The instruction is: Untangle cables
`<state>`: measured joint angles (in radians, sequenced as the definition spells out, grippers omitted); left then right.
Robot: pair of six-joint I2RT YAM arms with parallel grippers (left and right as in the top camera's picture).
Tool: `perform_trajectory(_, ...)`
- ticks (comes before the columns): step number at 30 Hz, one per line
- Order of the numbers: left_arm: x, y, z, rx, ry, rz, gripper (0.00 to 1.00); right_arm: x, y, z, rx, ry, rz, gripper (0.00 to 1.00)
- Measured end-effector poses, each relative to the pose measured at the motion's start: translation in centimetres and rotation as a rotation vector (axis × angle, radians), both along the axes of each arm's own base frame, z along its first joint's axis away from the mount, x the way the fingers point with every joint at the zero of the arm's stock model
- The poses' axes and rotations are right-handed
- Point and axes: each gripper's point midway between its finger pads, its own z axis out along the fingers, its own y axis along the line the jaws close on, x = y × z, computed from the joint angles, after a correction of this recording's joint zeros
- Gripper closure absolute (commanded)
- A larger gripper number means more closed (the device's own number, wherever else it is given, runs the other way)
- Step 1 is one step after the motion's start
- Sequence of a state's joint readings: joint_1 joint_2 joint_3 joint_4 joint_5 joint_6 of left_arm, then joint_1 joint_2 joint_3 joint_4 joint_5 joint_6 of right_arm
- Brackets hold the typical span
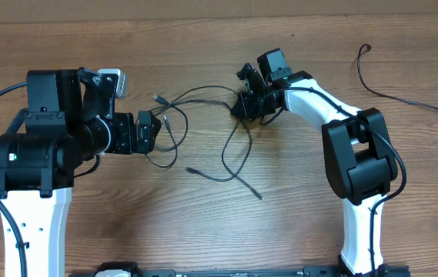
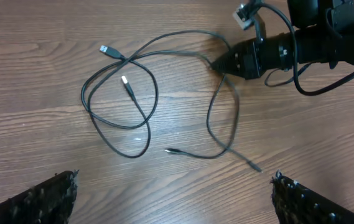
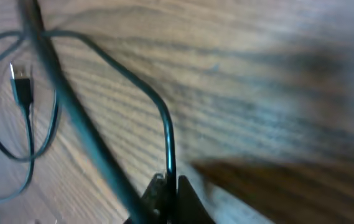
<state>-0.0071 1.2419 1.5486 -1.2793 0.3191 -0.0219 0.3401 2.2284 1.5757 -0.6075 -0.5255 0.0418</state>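
Observation:
Thin black cables (image 1: 203,131) lie tangled on the wooden table between the arms, with loops and loose plug ends; the tangle also shows in the left wrist view (image 2: 145,93). My right gripper (image 1: 243,108) is shut on a cable strand (image 3: 167,143) at the tangle's right end, its fingertips (image 3: 169,186) pinching it. A USB plug (image 3: 20,84) lies left of it. My left gripper (image 1: 151,132) is open at the tangle's left side, its fingers (image 2: 173,199) wide apart above bare wood, holding nothing.
Another black cable (image 1: 403,96) lies at the far right of the table, apart from the tangle. The right arm (image 2: 301,43) reaches in from the upper right in the left wrist view.

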Motion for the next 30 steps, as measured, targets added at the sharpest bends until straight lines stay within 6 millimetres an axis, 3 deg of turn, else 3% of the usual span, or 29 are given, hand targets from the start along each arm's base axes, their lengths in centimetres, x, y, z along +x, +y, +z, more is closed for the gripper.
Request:
perform_trajectory(5,0.0,0.0,0.0,0.0,0.0,0.0,0.01,-0.3,-0.2,1.0,-0.007,0.014,-0.001,0.96)
perform_trajectory(8,0.0,0.0,0.0,0.0,0.0,0.0,0.0,1.1,-0.4,5.2,-0.001,-0.082,-0.017,0.96)
perform_trajectory(11,0.0,0.0,0.0,0.0,0.0,0.0,0.0,2.8,-0.6,12.9,0.026,-0.261,-0.037,0.96)
perform_trajectory(12,0.0,0.0,0.0,0.0,0.0,0.0,0.0,3.1,-0.8,17.4,0.044,-0.361,-0.05,0.96)
perform_trajectory(14,0.0,0.0,0.0,0.0,0.0,0.0,0.0,3.2,-1.2,21.7,0.061,-0.455,-0.063,0.96)
perform_trajectory(15,0.0,0.0,0.0,0.0,0.0,0.0,0.0,2.9,-1.6,26.1,0.082,-0.552,-0.078,0.97)
perform_trajectory(16,0.0,0.0,0.0,0.0,0.0,0.0,0.0,2.5,-1.9,28.8,0.094,-0.609,-0.088,0.96)
perform_trajectory(17,0.0,0.0,0.0,0.0,0.0,0.0,0.0,1.7,-2.5,33.3,0.113,-0.706,-0.106,0.96)
perform_trajectory(19,0.0,0.0,0.0,0.0,0.0,0.0,0.0,0.5,-3.3,38.3,0.138,-0.814,-0.128,0.96)
perform_trajectory(21,0.0,0.0,0.0,0.0,0.0,0.0,0.0,-0.6,-4.0,42.2,0.157,-0.899,-0.148,0.96)
perform_trajectory(23,0.0,0.0,0.0,0.0,0.0,0.0,0.0,-2.5,-5.2,47.4,0.182,-1.015,-0.184,0.96)
perform_trajectory(26,0.0,0.0,0.0,0.0,0.0,0.0,0.0,-4.0,-6.5,51.3,0.192,-1.109,-0.229,0.96)
perform_trajectory(27,0.0,0.0,0.0,0.0,0.0,0.0,0.0,-4.9,-7.5,53.6,0.19,-1.168,-0.269,0.96)
perform_trajectory(30,0.0,0.0,0.0,0.0,0.0,0.0,0.0,-6.3,-9.6,57.2,0.167,-1.266,-0.354,0.96)
